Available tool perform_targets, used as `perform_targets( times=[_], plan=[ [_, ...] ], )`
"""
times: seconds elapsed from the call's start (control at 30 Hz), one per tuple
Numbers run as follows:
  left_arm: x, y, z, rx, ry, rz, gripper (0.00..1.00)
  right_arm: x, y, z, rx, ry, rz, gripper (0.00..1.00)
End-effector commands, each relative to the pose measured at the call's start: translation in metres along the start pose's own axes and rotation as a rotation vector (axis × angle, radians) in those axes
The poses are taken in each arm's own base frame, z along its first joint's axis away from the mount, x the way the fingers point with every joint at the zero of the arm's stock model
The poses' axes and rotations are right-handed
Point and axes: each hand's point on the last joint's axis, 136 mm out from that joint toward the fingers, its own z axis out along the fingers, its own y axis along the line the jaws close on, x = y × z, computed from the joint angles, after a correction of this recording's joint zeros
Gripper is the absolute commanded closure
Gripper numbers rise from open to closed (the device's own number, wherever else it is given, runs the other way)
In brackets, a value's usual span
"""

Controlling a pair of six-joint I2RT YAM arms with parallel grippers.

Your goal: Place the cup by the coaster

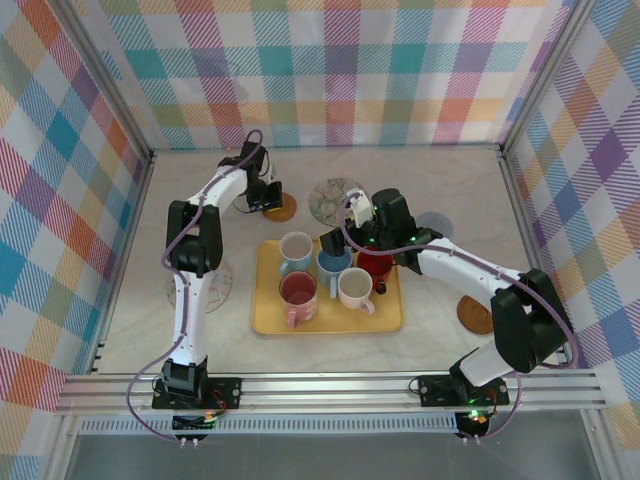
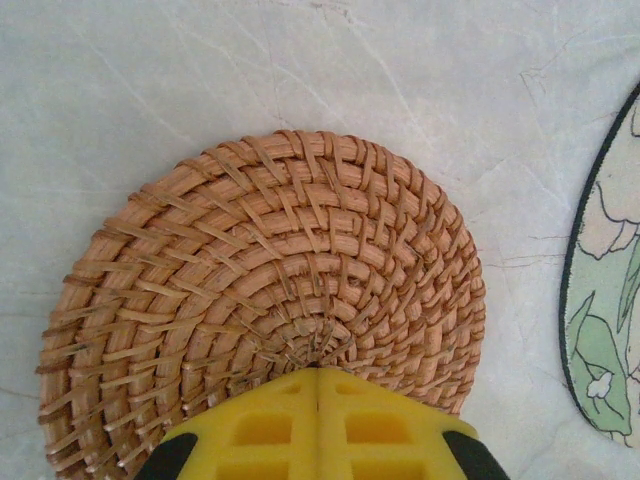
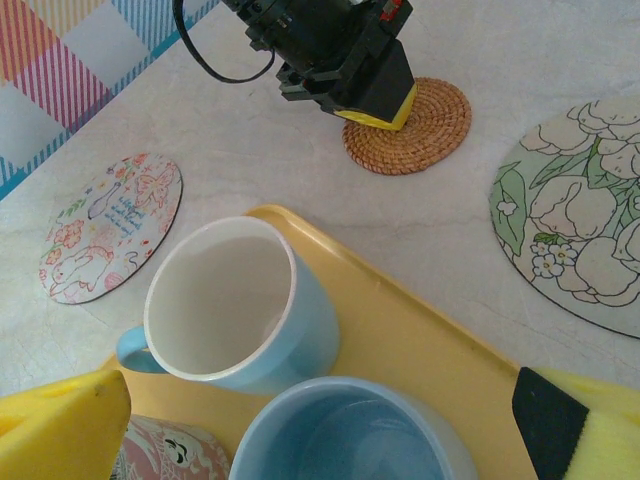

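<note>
Blue cup [image 3: 352,440]: stood in the yellow tray [image 3: 400,325], just beside a light-blue mug [image 3: 235,300].
Right gripper [image 3: 320,388]: jaws spread wide, one finger seen on either side of the blue cup; contact cannot be told.
Left gripper [image 2: 318,395]: fingers pressed together, nothing held, poised over the wicker coaster [image 2: 270,290].
Wicker coaster: laid on the marbled table [image 2: 150,90] beyond the tray, near a floral coaster [image 3: 580,230].
Rabbit-print coaster [image 3: 110,225]: laid left of the tray.
</note>
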Motion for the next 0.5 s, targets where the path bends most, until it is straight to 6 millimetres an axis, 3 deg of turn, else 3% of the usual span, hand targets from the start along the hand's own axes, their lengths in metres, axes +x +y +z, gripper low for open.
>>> perform_targets(
  times=[0.0,0.47],
  plan=[
    [0.0179,0.0040,0.0164,-0.003,0.077,-0.002,0.98,-0.0043,0.0039,0.0036,-0.015,-0.007,-0.028,0.01],
    [0.0084,0.0013,0.0153,0.002,0.044,-0.016,0.95,-0.0077,0.0027,0.0045,-0.006,-0.001,-0.057,0.01]
  ],
)
